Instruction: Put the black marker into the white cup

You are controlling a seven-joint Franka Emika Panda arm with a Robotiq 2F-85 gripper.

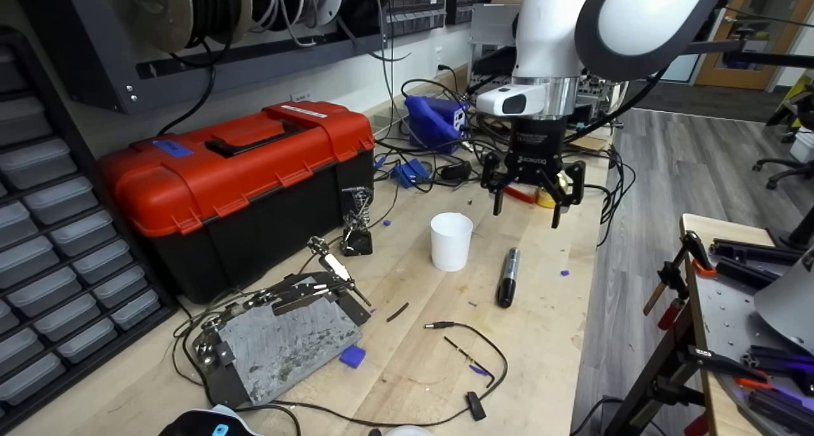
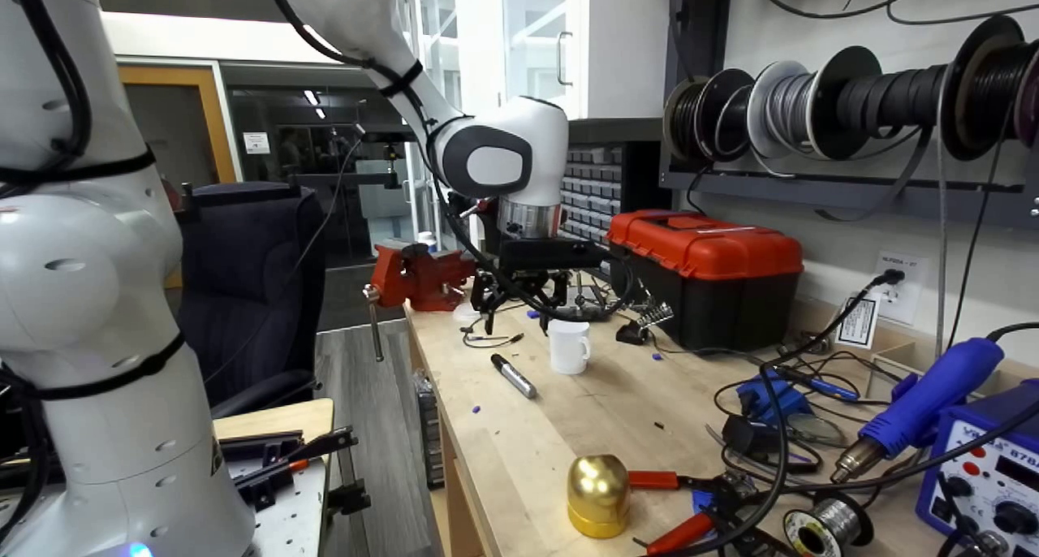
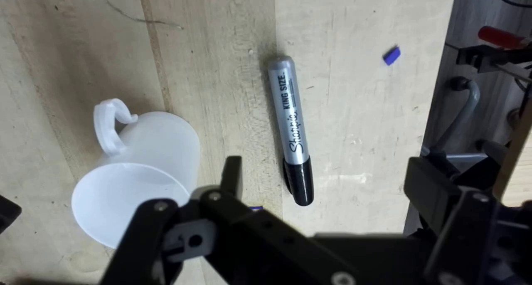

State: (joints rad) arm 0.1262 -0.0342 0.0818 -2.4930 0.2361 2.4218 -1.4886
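Note:
The marker, with a grey barrel and black cap, lies flat on the wooden table in both exterior views [image 1: 508, 277] [image 2: 513, 376]. In the wrist view the marker [image 3: 292, 119] points its black cap toward the gripper. The white cup stands upright beside it in both exterior views [image 1: 451, 242] [image 2: 567, 347]. In the wrist view the cup [image 3: 166, 139] is left of the marker, its handle showing and its lower rim partly behind a finger. My gripper [image 1: 527, 217] is open and empty above the table. Its spread fingers also show in the wrist view [image 3: 328, 177], with the cap between them.
A red and black toolbox [image 1: 254, 163] stands against the wall. A metal helping-hands stand [image 1: 343, 277] and a thin cable [image 1: 502, 360] lie on the table. A gold cap [image 2: 598, 496], red-handled pliers [image 2: 682, 533] and a blue soldering station [image 2: 990, 459] are at the other end.

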